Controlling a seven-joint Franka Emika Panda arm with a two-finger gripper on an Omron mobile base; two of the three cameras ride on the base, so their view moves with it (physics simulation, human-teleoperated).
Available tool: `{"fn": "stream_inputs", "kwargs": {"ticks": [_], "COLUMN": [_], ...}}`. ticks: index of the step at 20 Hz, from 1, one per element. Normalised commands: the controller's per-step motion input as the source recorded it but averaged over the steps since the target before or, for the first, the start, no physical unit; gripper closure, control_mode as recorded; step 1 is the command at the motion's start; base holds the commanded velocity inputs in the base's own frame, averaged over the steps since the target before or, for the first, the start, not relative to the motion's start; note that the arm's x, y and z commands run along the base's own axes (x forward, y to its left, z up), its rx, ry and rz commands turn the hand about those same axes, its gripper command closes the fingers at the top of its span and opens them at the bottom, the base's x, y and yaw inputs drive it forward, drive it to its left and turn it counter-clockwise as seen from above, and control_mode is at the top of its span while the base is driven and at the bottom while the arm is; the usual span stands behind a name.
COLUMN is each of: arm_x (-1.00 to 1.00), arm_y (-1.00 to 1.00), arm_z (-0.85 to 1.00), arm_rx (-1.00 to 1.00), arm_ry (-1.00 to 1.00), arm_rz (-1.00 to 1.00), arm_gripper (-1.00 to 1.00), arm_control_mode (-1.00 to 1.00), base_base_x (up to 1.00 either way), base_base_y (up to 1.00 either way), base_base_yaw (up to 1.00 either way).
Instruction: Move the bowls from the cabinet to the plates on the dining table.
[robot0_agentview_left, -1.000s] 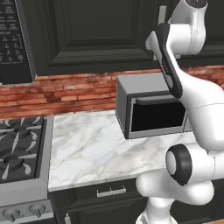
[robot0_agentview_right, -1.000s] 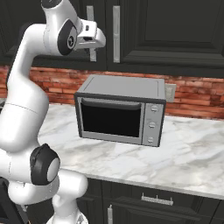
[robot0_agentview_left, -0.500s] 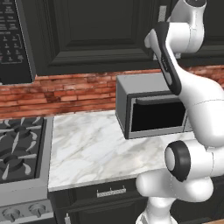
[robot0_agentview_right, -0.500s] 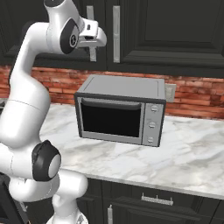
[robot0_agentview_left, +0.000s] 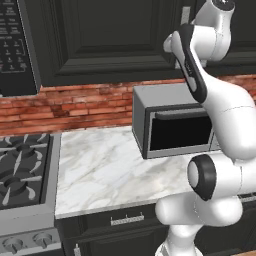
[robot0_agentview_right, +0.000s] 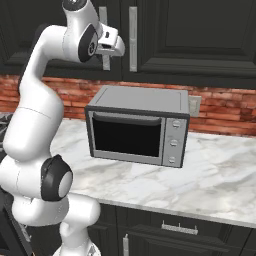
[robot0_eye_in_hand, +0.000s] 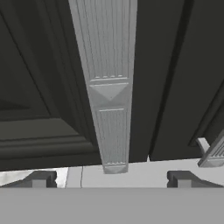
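A: Where is the gripper (robot0_eye_in_hand: 111, 179)?

B: Up at the cabinet (robot0_agentview_right: 200, 35), right in front of one long silver handle (robot0_eye_in_hand: 107, 83). In the hand view that handle runs down the middle, between the two fingertips (robot0_eye_in_hand: 39, 179), which stand wide apart with nothing held. Its lower end sits just above them.

A: And the doors?

B: Shut. The seam between two doors runs just beside the handle. A second handle (robot0_eye_in_hand: 212, 153) shows at the lower right corner of the hand view. From the right base view, the gripper (robot0_agentview_right: 111, 47) sits against the left handle (robot0_agentview_right: 105, 37), with the other handle (robot0_agentview_right: 133, 39) just beside it.

A: Room below?

B: A grey toaster oven stands on the marble counter (robot0_agentview_right: 210, 175), under the cabinet's bottom edge, with a brick backsplash (robot0_agentview_left: 75, 102) behind it. To its left the counter is bare up to the stove (robot0_agentview_left: 22, 175); to its right there is open marble too.

A: The bowls?

B: I cannot see them; the closed doors hide the inside.
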Motion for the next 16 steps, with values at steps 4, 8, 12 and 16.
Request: {"fn": "stream_inputs", "kwargs": {"ticks": [4, 8, 12, 16], "arm_x": [0.48, 0.34, 0.15, 0.07], "arm_y": [0.01, 0.00, 0.00, -0.05], "arm_z": [-0.04, 0.00, 0.00, -0.10], "arm_rx": [0.00, 0.00, 0.00, 0.00], "arm_ry": [0.00, 0.00, 0.00, -0.02], "arm_rz": [-0.01, 0.00, 0.00, 0.00], "arm_gripper": [-1.00, -1.00, -1.00, -1.00], "arm_control_mode": [-1.00, -1.00, -1.00, -1.00], "base_base_x": [0.00, 0.00, 0.00, 0.00], "base_base_y": [0.00, 0.00, 0.00, 0.00], "base_base_yaw": [0.00, 0.00, 0.00, 0.00]}}
